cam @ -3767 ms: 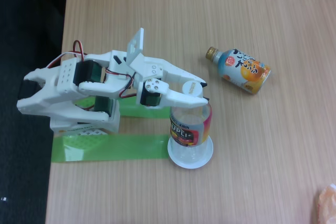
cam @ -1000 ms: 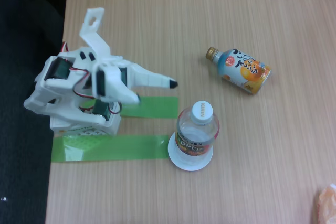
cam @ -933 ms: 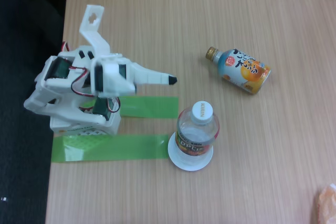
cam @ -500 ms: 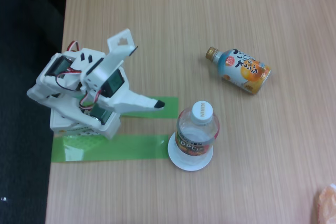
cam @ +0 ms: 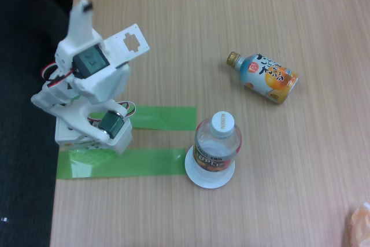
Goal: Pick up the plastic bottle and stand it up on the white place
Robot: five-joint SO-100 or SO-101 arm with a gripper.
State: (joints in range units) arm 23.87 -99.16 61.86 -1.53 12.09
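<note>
The bottle stands upright on the white disc, just right of two green tape strips on the table. A blue-and-orange bottle lies on its side farther up. The gripper is folded back at the left, well apart, holding nothing; its opening cannot be told.
</note>
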